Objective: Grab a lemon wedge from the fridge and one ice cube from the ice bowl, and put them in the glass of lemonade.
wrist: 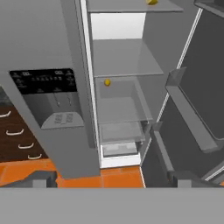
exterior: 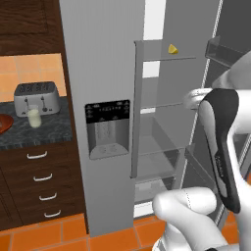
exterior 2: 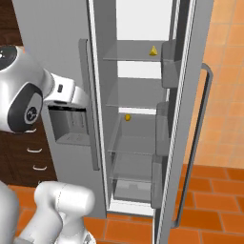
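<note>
Kitchen, orange floor tiles; fridge (exterior 2: 143,119) right door stands open, giving my arm access. Lemon wedge (exterior 2: 153,51) on upper shelf, above and ahead of my pincer (wrist: 109,181); fingers set wide apart, empty. Arm folded, hand aimed at lower shelves. Glass of lemonade (exterior: 33,117) on counter, far left.

Arm (exterior: 220,147): glossy white rounded shells, smooth, bulbous at joints. Long link carries dark charcoal inlay panel down its side, edged in white, faint small marks along panel. Lower link (exterior: 188,208) fat white cylinder with tiny dark dot near end. In right base view, large round joint (exterior 2: 24,100) white with dark grey circular cap bearing small light emblem; short white segment beyond it shows small dark marking. No cables visible.
</note>
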Robot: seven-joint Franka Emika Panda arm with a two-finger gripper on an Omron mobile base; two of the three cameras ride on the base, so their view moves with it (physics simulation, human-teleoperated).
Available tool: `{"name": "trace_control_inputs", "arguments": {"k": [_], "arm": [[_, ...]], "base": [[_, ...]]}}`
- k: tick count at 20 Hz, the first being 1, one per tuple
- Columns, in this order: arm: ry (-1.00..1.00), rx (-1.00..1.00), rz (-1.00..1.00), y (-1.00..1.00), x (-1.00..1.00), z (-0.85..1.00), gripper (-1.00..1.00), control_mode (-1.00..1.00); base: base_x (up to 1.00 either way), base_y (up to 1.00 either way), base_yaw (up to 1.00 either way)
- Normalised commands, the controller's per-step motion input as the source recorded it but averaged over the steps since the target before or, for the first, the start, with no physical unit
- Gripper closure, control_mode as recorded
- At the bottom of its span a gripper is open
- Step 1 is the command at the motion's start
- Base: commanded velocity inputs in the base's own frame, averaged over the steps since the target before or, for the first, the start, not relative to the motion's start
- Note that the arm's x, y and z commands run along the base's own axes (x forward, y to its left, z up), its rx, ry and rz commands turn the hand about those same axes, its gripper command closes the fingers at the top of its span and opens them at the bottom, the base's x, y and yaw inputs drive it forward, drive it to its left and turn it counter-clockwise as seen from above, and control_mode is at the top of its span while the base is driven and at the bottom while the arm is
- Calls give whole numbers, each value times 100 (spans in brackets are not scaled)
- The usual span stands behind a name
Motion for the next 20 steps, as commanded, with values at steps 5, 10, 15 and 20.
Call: {"name": "trace_control_inputs", "arguments": {"k": [5, 10, 15, 20], "arm": [[-15, 8, 0, 0, -79, 25, -100, -100], [-4, 2, 0, 0, -27, 9, -100, -100], [2, -1, -2, -1, -2, 28, -100, -100], [0, 0, -2, -5, -16, 0, -100, -100]], "base": [[0, 0, 0], [0, 0, 0], [0, 0, 0], [0, 0, 0]]}}
